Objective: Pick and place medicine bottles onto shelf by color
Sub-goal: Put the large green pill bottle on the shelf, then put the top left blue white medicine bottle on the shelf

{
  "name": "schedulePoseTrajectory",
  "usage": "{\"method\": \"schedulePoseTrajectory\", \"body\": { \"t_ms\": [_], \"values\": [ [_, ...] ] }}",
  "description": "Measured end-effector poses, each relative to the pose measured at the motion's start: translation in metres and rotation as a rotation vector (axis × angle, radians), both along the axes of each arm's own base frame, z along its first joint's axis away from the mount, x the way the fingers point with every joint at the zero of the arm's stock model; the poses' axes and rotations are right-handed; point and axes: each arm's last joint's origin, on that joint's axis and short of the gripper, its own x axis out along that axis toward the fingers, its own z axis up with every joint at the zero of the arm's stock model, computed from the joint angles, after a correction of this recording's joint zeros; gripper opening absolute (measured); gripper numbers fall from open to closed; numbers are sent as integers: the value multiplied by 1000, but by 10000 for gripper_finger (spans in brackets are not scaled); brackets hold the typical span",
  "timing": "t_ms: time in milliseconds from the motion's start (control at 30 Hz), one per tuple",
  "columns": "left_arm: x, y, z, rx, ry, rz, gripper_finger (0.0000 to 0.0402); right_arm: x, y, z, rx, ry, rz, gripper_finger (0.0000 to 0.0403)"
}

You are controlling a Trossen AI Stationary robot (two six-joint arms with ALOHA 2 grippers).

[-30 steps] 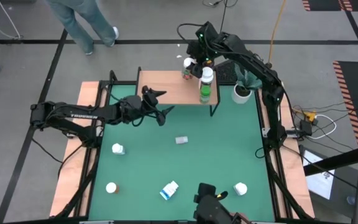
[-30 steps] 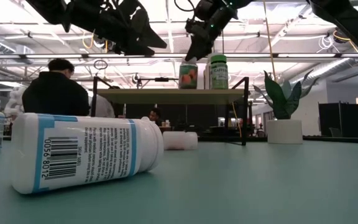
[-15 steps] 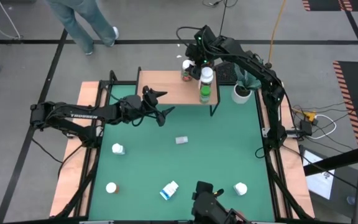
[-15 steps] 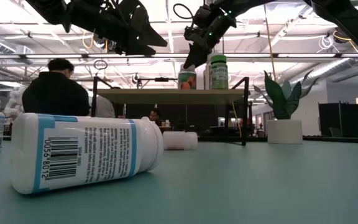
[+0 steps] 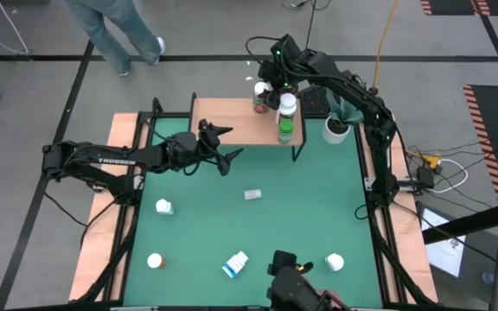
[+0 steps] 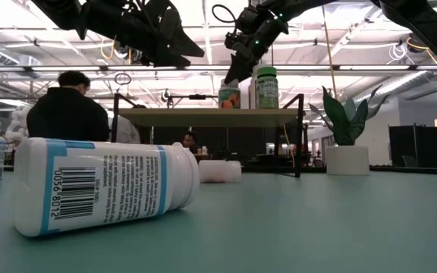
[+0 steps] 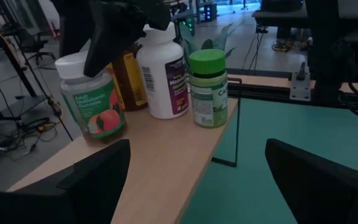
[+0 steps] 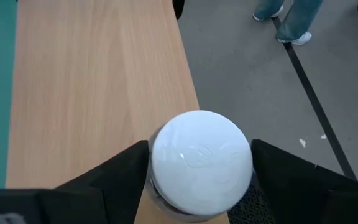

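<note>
Green matting covers the table (image 5: 301,216), with the low light-wood shelf on thin black legs (image 5: 232,125) at its far edge. Four bottles stand clustered at the shelf's right end: a peach-labelled bottle with a white cap (image 7: 91,93), an amber bottle (image 7: 128,78) behind it, a white bottle with a purple label (image 7: 163,71) and a green-capped bottle (image 7: 207,87).

The right gripper (image 5: 271,80) sits directly over the peach-labelled bottle at the shelf's far edge, fingers parted either side of the cap; contact cannot be confirmed. Risk: that bottle stands very near the back edge, so a finger dragging on withdrawal could tip it off, or into its neighbours.

The left gripper (image 5: 219,145) hovers at the shelf's front edge, fingers spread and empty. Five bottles remain on the mat, including a toppled white bottle with a blue label (image 5: 235,263), which may roll when gripped.
</note>
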Motion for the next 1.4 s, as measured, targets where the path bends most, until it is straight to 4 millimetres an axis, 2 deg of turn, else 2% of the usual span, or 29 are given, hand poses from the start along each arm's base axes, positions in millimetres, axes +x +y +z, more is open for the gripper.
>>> {"method": "schedulePoseTrajectory", "body": {
  "t_ms": [267, 400, 533, 633, 733, 800, 900, 1000, 1100, 1233, 1400],
  "values": [
    [0, 0, 0, 1, 1, 1, 374, 0, 0, 2, -6, -7, -1, 292],
    [-2, 0, -3, 22, 51, 7, 374, -5, 8, 17, -40, -32, -21, 292],
    [-18, 0, 5, 24, 97, 97, 374, -16, 27, 45, -58, -84, -56, 292],
    [-36, -3, 15, 15, 114, 134, 374, -24, 51, 65, -22, -127, -66, 292],
    [-59, -7, 28, 3, 107, 142, 374, -24, 81, 69, 34, -149, -49, 292],
    [-73, -11, 34, -11, 110, 146, 374, -17, 105, 56, 45, -164, -1, 292],
    [-95, -17, 39, -43, 121, 153, 374, -9, 145, 27, 45, -203, 79, 287],
    [-114, -20, 41, -109, 111, 205, 374, -12, 186, 5, -17, -282, 147, 280],
    [-127, -22, 39, -178, 117, 260, 374, -21, 218, -17, -74, -370, 206, 273],
    [-131, -23, 29, -253, 167, 293, 374, -40, 250, -49, -65, -425, 302, 270],
    [-118, -23, 19, -309, 229, 264, 374, -70, 271, -87, -40, -430, 361, 270]
  ]
}}
